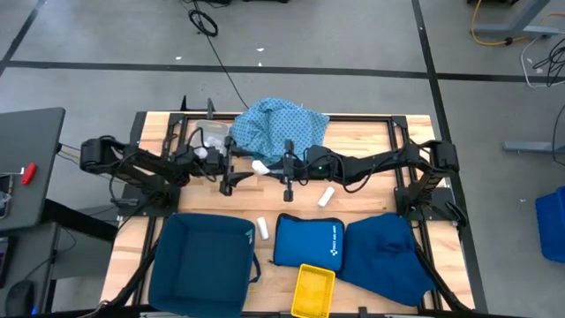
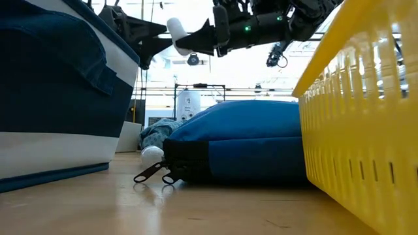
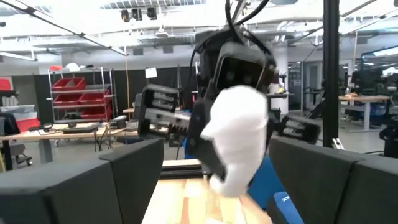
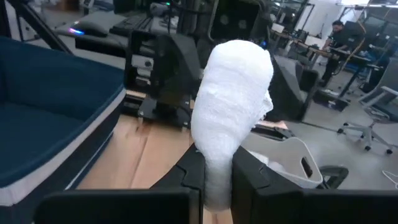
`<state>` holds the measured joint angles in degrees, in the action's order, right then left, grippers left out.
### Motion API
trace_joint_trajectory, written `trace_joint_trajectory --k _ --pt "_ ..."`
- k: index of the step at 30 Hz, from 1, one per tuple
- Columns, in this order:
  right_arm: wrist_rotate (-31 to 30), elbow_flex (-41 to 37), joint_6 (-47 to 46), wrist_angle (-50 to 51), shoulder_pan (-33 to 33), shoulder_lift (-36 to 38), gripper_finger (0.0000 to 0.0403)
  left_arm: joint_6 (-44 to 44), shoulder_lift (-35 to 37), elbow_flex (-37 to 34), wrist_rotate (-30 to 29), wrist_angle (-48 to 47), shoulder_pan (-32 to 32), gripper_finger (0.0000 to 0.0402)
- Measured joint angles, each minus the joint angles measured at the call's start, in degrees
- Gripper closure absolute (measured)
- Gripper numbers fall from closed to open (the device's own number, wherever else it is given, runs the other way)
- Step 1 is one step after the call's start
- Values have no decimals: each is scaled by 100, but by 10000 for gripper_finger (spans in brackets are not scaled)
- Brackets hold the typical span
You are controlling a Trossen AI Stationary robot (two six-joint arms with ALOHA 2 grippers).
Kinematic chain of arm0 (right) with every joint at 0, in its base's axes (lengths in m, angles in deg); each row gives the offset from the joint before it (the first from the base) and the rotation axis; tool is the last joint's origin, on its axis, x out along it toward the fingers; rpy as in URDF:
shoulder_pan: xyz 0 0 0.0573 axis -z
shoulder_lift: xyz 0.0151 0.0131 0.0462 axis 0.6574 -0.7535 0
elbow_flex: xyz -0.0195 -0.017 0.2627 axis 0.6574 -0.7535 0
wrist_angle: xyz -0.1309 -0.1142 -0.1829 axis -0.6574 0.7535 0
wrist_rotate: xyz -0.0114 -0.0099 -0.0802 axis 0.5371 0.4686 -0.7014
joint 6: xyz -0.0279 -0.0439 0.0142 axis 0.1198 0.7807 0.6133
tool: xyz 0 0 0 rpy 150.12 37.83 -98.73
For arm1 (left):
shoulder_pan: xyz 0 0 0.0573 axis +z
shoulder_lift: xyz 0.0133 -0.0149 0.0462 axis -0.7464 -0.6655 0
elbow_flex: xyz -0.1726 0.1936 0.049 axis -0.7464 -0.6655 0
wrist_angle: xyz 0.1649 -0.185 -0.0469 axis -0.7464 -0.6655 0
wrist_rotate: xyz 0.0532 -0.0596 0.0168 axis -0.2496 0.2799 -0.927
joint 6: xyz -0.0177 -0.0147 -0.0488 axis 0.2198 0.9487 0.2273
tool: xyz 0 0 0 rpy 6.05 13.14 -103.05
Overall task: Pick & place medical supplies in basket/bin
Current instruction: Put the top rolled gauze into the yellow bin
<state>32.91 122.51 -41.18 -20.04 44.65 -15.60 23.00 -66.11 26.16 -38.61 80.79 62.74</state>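
A white roll is up in the air over the table's middle, shown large in the right wrist view and the left wrist view. My right gripper is shut on it. My left gripper faces it from the left, open, its fingers standing wide on either side of the roll's free end without touching it. The light-blue dotted cloth lies bunched at the far edge. Two more white rolls lie on the table. My right gripper pinches the white roll by one end between its two fingers. The fingers come level from the table's right and lie along the roll. The roll sticks out past the fingertips toward the left gripper, lifted clear of the table.
At the near edge sit a navy fabric bin, the bright blue zip pouch, a dark blue bag and a small yellow basket. Small white items lie left of the cloth. Black frame rails run along the table's sides.
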Motion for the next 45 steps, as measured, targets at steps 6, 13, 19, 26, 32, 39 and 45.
trace_joint_trajectory --k 6,13,19,26,32,39,45 --pt "39 2 -20 -155 7 -68 366 95 -368 158 51 303 -43 104" --pt "61 0 -76 -179 7 -113 366 45 -616 488 54 365 -269 105" --pt "124 0 -76 -165 4 -113 366 -24 -688 660 -35 367 -440 134" --pt "158 0 -79 -135 4 -111 366 -90 -691 675 -166 351 -529 215" --pt "169 0 -79 -116 4 -109 366 -131 -691 675 -209 289 -532 309" --pt "168 -4 -78 -87 4 -109 366 -237 -691 675 -205 203 -549 355" --pt "167 -4 -76 -11 4 -109 366 -253 -691 677 -135 132 -549 355"
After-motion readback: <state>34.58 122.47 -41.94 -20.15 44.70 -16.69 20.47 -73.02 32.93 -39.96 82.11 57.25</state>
